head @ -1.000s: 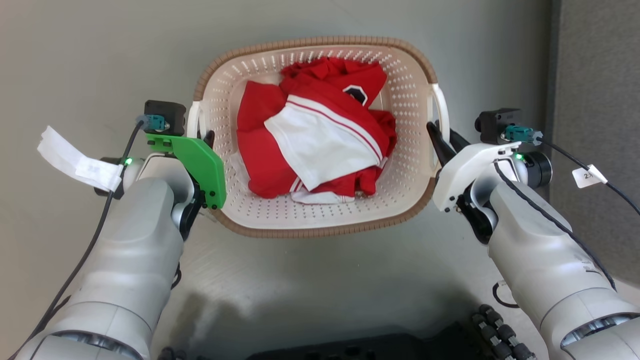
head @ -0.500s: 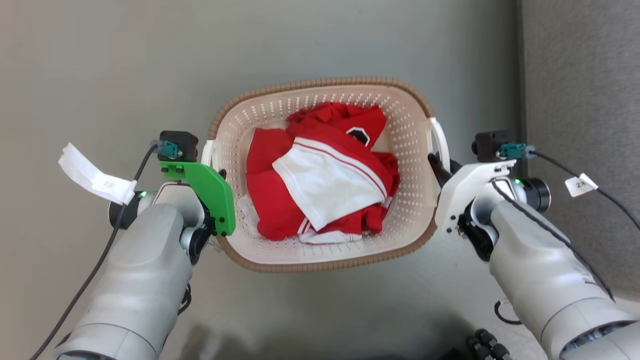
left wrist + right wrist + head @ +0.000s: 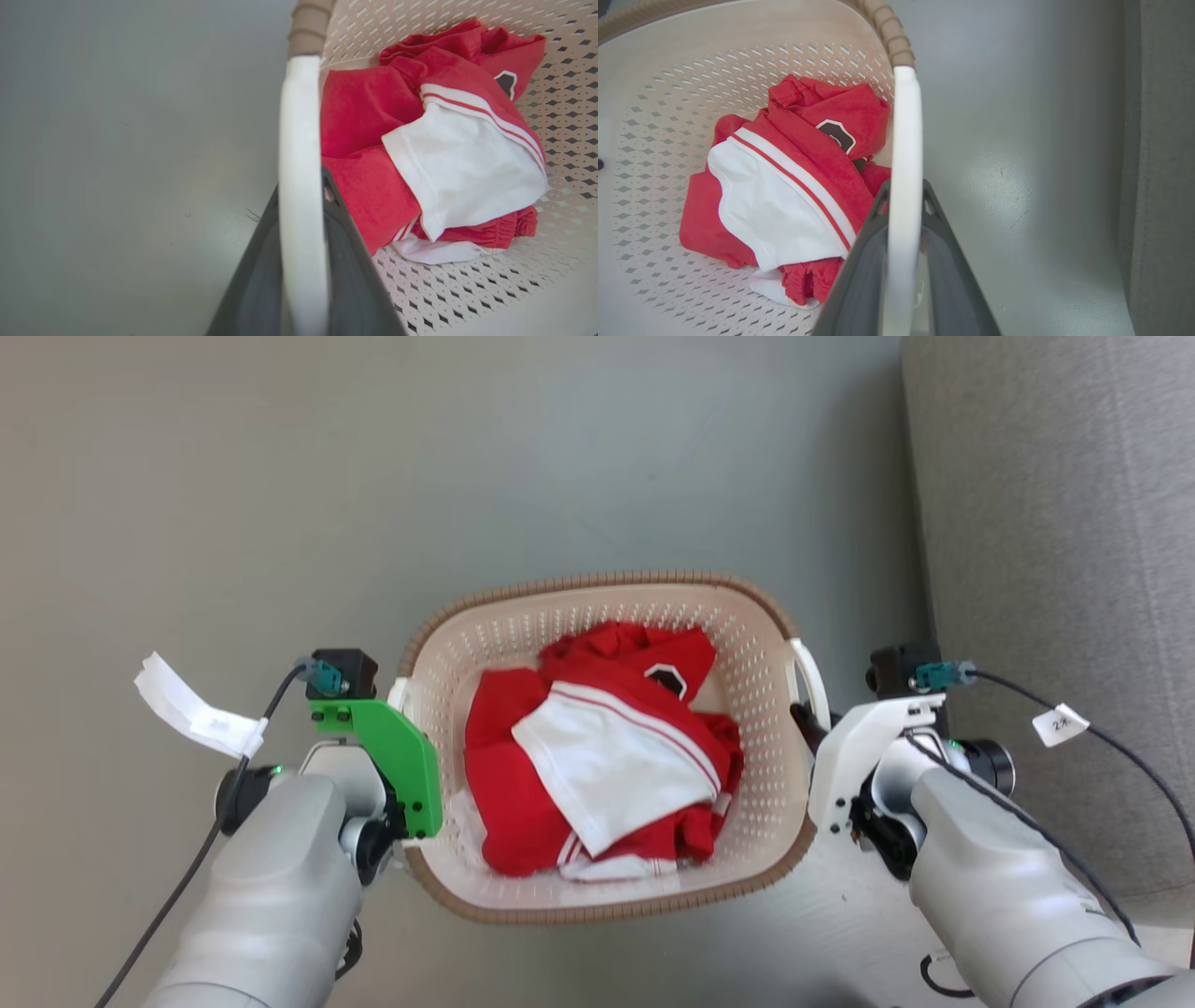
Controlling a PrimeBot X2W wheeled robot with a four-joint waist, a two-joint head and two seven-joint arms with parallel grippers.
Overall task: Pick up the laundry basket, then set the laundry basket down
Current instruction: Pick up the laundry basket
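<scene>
The laundry basket (image 3: 597,586) is cream perforated plastic with a brown woven-look rim, and it sits between my two arms in the head view. Red and white clothes (image 3: 597,756) lie bunched inside it. My left gripper (image 3: 403,698) is shut on the basket's white left handle (image 3: 301,116), with a dark finger on each side of the bar, partly hidden behind a green plate in the head view. My right gripper (image 3: 805,723) is shut on the white right handle (image 3: 903,140) in the same way. The basket looks level.
Smooth grey floor (image 3: 373,476) lies to the left of the basket and beyond it. A grey fabric-covered surface (image 3: 1055,523) runs along the right side, close to my right arm. Cables with white tags (image 3: 196,719) hang off both wrists.
The whole head picture has shifted, so the camera moved. Basket and arms now sit lower and smaller in the frame, and more floor shows beyond them. Both grips on the handles are unchanged.
</scene>
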